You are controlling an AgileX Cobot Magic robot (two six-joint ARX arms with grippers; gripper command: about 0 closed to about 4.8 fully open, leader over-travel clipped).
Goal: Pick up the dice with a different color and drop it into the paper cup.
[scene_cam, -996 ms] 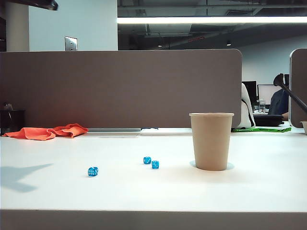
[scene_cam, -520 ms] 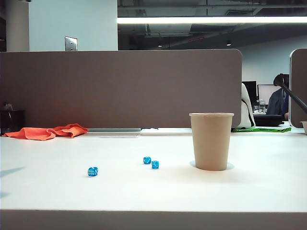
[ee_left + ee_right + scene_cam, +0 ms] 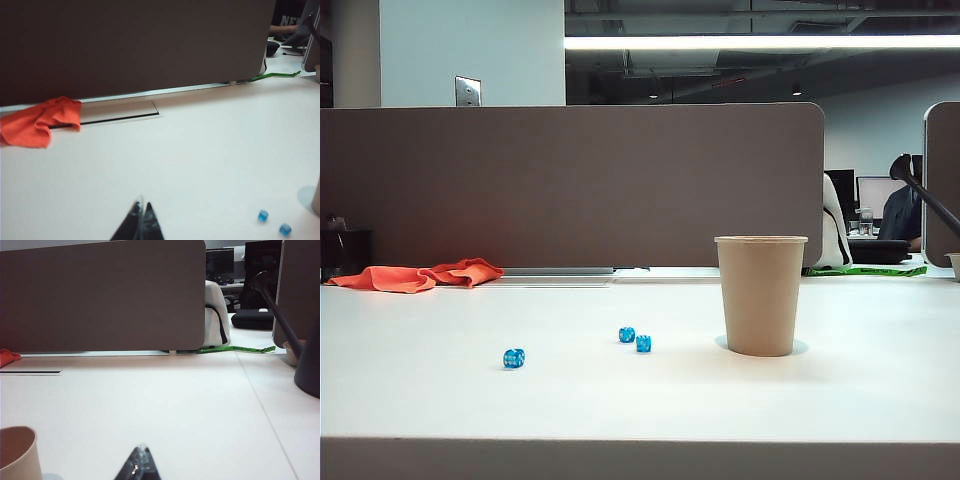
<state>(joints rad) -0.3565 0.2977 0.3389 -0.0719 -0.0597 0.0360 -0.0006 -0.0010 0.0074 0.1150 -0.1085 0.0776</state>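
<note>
Hovering high over the table (image 3: 420, 400), left end effector (image 3: 141, 212) and right end effector (image 3: 141, 456) are closed, empty.

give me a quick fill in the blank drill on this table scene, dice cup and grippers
1. The number of blue dice lying on the white table in the exterior view is ____.
2. The paper cup stands ____ on its base.
3. In the exterior view the orange cloth lies to the ____ of the cup.
4. In their wrist views, the left gripper and the right gripper both have their jaws ____.

Missing words: three; upright; left; shut
</note>
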